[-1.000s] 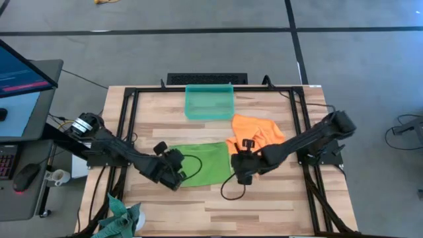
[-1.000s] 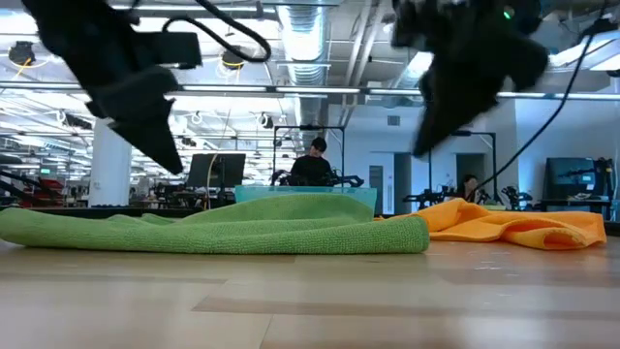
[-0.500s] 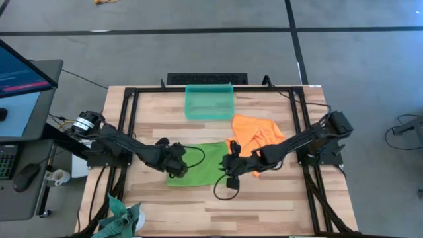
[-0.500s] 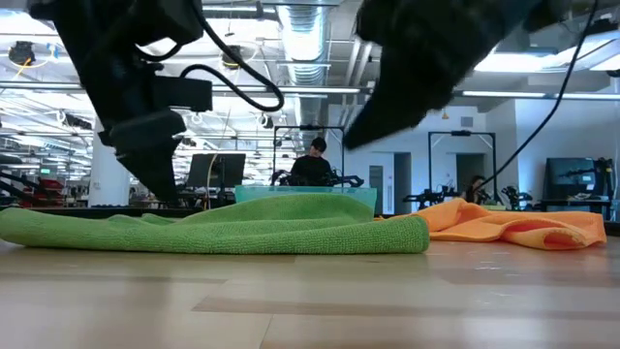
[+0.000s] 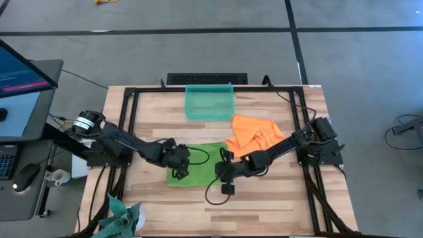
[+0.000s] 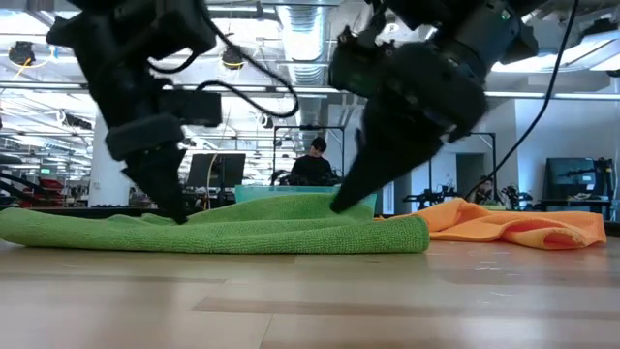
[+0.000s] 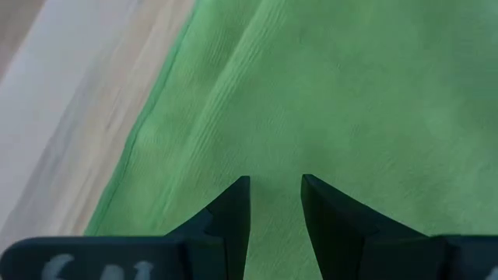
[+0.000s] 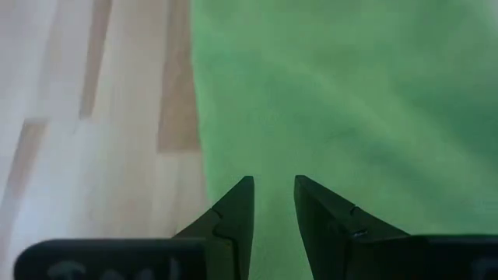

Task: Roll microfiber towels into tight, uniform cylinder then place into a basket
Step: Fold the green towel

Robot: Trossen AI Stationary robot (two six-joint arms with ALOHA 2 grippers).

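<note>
Both arms are down over the lime green towel (image 5: 198, 165), which lies flat near the middle of the wooden table (image 5: 264, 205), a low rumpled ridge along its top as seen from table height. The left gripper (image 5: 177, 170) stands over the towel's left part, tip pointing down onto the cloth; in its wrist view the two dark fingers (image 7: 233, 214) stand a narrow gap apart with green cloth showing between them, nothing pinched. The right gripper (image 5: 223, 170) is at the towel's right edge; its fingers (image 8: 237, 214) likewise stand slightly parted with nothing between them, green cloth beneath and bare wood just to one side. From the low view, each gripper tip meets or nearly meets the top of the towel (image 6: 223, 233); I cannot tell whether they press into it. The orange towel (image 5: 254, 134) lies crumpled beside the green one, towards the right arm's side, their edges close or touching. The teal basket (image 5: 209, 101) sits at the far edge of the table, apart from both towels, and looks empty. A darker teal cloth (image 5: 122, 218) hangs at the near left corner. A person (image 6: 313, 165) sits well back in the room.
</note>
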